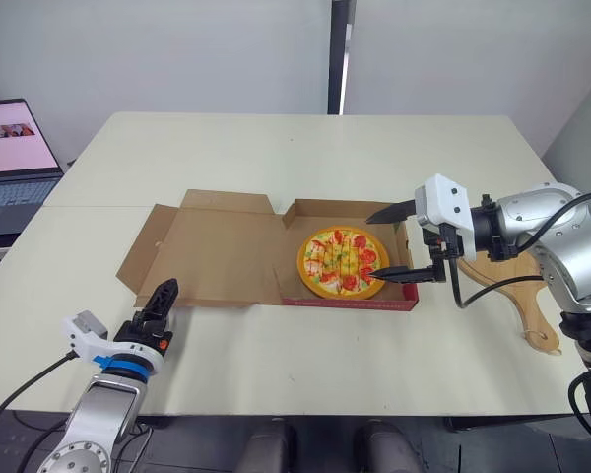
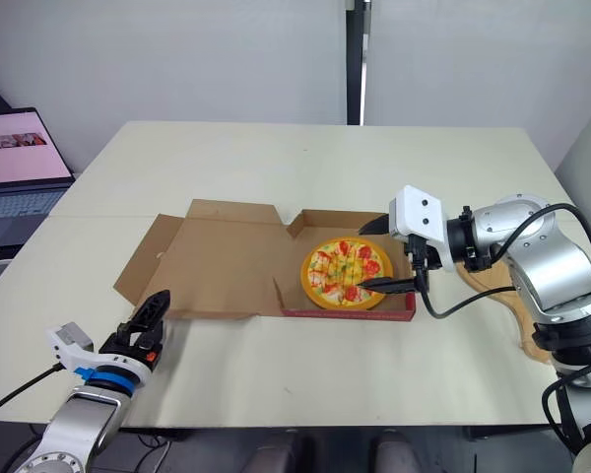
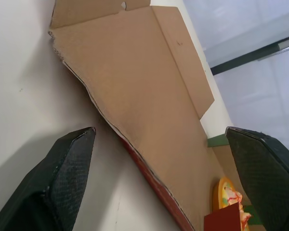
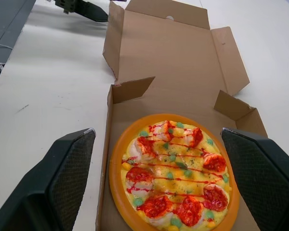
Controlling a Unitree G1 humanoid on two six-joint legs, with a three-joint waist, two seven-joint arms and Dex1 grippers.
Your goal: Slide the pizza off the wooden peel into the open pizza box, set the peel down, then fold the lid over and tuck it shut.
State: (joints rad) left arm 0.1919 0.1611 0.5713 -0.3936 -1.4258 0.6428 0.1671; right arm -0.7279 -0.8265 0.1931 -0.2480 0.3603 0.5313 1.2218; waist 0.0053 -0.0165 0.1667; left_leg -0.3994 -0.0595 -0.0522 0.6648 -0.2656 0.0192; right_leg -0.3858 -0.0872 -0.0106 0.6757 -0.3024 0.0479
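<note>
Pizza point(image 1: 343, 262) boxed; lid point(image 1: 217, 251) flat, edges seemingly free.

Pizza point(image 1: 343, 262) yellow, red-topped, orange rim; box point(image 1: 227, 251) brown, red edge; peel point(image 1: 534, 310) pale wood.

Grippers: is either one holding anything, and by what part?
Nothing is held. The right gripper is open over the pizza in the box; the left gripper is open near the lid. The peel lies on the table.

blocked — right gripper point(image 1: 372, 247) over pizza box point(image 1: 345, 302) | free — flat lid point(image 1: 217, 251)
</note>
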